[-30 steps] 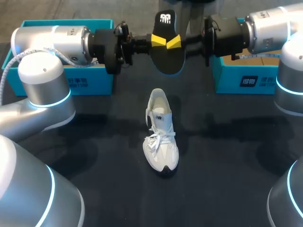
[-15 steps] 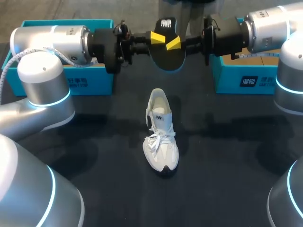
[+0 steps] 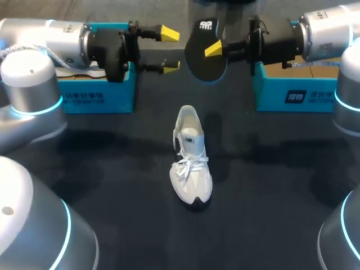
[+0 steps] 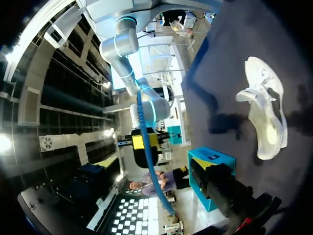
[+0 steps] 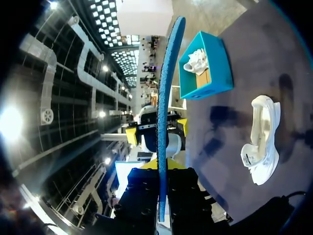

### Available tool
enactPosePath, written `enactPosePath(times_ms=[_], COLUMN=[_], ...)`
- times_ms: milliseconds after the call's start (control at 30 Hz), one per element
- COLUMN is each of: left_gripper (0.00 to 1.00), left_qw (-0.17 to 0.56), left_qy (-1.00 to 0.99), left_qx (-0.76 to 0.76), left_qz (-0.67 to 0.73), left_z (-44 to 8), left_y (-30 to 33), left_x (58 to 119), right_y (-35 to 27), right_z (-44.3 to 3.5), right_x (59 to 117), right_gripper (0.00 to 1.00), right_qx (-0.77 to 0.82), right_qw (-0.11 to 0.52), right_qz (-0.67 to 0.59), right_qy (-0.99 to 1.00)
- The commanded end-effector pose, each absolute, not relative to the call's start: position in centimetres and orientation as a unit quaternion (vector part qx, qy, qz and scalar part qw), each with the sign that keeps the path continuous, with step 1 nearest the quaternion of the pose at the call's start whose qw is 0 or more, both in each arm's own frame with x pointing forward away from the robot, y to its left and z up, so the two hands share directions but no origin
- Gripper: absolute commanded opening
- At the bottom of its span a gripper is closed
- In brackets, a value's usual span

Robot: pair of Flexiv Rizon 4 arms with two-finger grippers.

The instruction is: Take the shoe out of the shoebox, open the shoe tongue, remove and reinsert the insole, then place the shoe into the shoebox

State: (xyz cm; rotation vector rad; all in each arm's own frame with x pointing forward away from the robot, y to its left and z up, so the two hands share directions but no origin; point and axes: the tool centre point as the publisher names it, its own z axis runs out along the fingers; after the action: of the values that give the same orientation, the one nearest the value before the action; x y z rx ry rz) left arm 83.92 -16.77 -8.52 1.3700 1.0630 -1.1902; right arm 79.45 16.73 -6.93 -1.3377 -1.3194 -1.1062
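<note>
Head view, read from the left edge: my left arm (image 3: pixel 34 84) comes in at the upper left and lies over the left teal cardboard shoebox (image 3: pixel 95 95), which stands at the far left of the dark table (image 3: pixel 281 202). My left gripper (image 3: pixel 167 49) hangs in the air just left of top centre. Its two yellow-tipped fingers are spread wide with nothing between them.

Just right of it, near but not touching, is the black foam insole (image 3: pixel 203 59) with a blue underside, held off the table at top centre. My right gripper (image 3: pixel 214 49) is clamped on the insole. One yellow tip lies on the face toward the camera, and the other is hidden behind it.

At the centre of the frame the white lace-up sneaker (image 3: pixel 190 163) stands on its sole on the table, toe toward the bottom edge and laces loose. It is well apart from both boxes.

At the upper right the right teal cardboard shoebox (image 3: pixel 292 93) sits partly under my right arm (image 3: pixel 337 34).

Right wrist view shows the insole edge-on between my fingers, with the left gripper ahead of it, fingers apart. Beyond it, the left shoebox holds a second white shoe (image 5: pixel 197 61).
</note>
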Motion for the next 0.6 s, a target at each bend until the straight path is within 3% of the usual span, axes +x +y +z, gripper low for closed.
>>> enactPosePath(times_ms=[33, 600], left_gripper=[1.00, 1.00], left_qw=[0.473, 0.358], left_qy=[0.429, 0.407], left_qx=[0.586, 0.692], left_qz=[-0.499, -0.477], left_z=[-8.6, -10.0], left_y=[-14.5, -10.1], left_x=[84.4, 87.3], right_y=[16.1, 14.5], right_z=[-6.7, -6.0], right_x=[78.8, 78.1], right_gripper=[0.00, 0.00], right_qx=[-0.551, -0.557], right_qw=[0.454, 0.425], right_qz=[-0.454, -0.480], right_qy=[-0.534, -0.528])
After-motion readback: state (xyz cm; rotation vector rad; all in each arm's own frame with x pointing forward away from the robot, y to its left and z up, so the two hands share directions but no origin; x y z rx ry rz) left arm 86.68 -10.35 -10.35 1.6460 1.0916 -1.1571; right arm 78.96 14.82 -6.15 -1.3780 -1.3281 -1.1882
